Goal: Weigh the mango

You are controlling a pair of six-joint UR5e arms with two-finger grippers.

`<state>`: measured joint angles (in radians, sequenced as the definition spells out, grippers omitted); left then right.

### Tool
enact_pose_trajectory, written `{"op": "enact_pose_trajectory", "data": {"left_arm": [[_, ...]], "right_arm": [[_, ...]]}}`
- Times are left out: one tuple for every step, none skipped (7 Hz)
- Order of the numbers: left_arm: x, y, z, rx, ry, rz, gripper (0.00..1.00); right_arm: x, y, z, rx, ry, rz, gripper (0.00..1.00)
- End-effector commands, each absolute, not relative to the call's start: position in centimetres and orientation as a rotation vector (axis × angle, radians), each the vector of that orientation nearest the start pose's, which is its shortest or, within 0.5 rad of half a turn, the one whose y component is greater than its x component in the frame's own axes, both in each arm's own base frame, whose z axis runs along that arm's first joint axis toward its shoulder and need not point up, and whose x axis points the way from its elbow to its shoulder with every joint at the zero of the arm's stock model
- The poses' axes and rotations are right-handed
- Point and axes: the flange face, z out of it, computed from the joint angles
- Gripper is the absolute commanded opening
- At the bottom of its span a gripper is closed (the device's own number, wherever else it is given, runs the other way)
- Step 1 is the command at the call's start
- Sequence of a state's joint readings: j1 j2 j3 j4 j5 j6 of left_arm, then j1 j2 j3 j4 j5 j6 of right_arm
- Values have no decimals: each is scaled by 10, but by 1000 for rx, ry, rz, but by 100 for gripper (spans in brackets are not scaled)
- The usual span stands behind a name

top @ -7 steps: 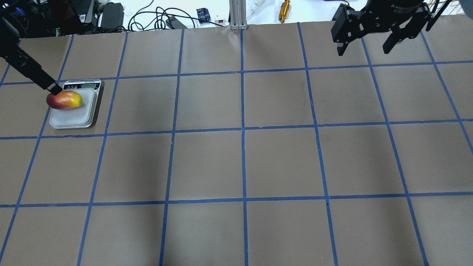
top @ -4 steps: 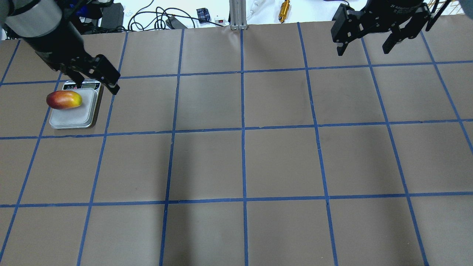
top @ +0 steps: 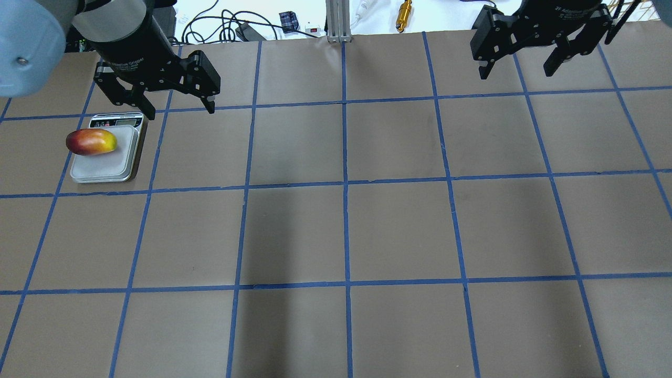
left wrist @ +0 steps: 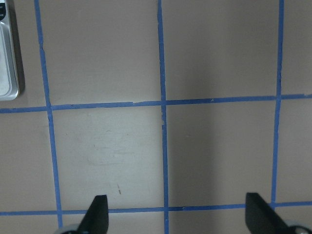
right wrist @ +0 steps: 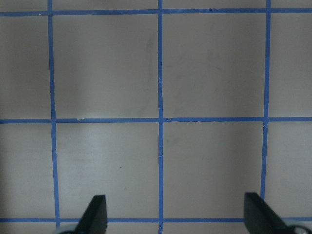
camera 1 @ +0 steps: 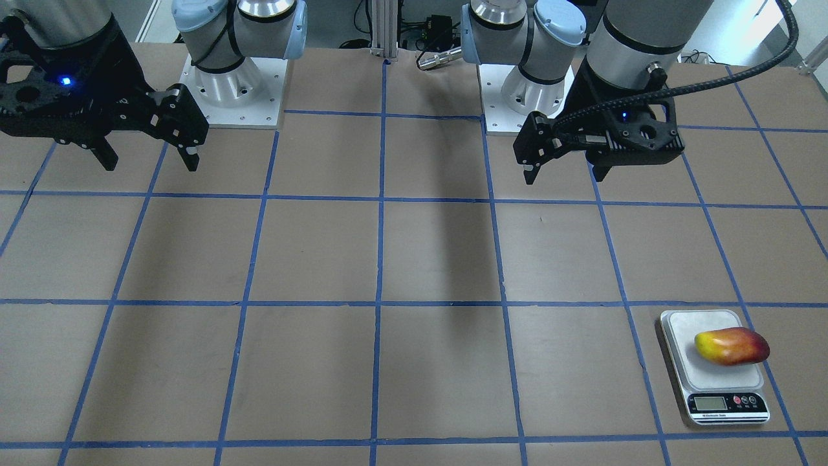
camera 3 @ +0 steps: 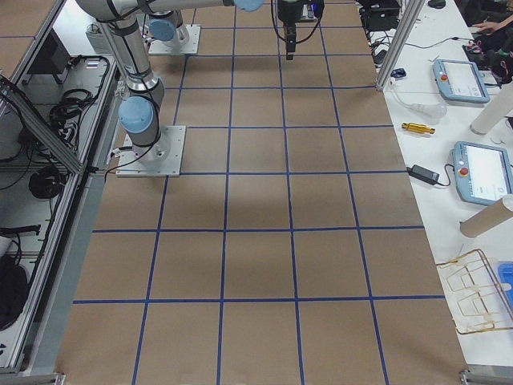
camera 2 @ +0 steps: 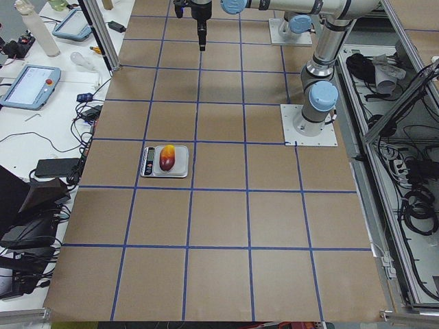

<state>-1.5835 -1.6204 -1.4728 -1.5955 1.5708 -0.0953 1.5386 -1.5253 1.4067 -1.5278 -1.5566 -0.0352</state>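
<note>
The mango (top: 91,142) lies on its side on the pale platform of a small digital kitchen scale (top: 105,169), held by neither arm. Its yellow end points toward the middle of the platform, and its red end reaches slightly past the platform's edge on the robot's left. The scale's display strip faces the operators' side. It seems lit, but the digits are too small to read.

The left gripper (top: 180,111) hangs above the table, inboard of the scale and apart from it, with its jaws spread wide and nothing between them. Its wrist camera shows both fingers (left wrist: 97,217) framing bare paper, with only the edge of the scale at the far left. The right gripper (top: 515,74) hovers over the opposite end of the table, well apart from the scale, also wide and empty.

The table (top: 346,231) is covered in brown paper marked into large squares by blue tape (top: 345,184). Soft shadows fall across it. An aluminium post (top: 338,21) stands at the middle of the operators' edge. Beyond that edge are white benches holding black cables (top: 210,26), a brass cylinder (top: 404,14), teach pendants (camera 3: 483,171) and a wire rack (camera 3: 473,289). The two arm bases (camera 1: 236,90) are bolted to white plates on the robot's side.
</note>
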Motion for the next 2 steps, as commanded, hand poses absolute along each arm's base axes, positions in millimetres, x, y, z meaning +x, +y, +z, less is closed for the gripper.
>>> {"op": "enact_pose_trajectory", "data": {"left_arm": [[-141,-515,511,-135,3142,-55,100],[-140,-515,511,-99,3143,-55,100]], "right_arm": [[118,-519,542,-6,3128,-121,100],[118,-519,542,-6,3128,-121,100]]}}
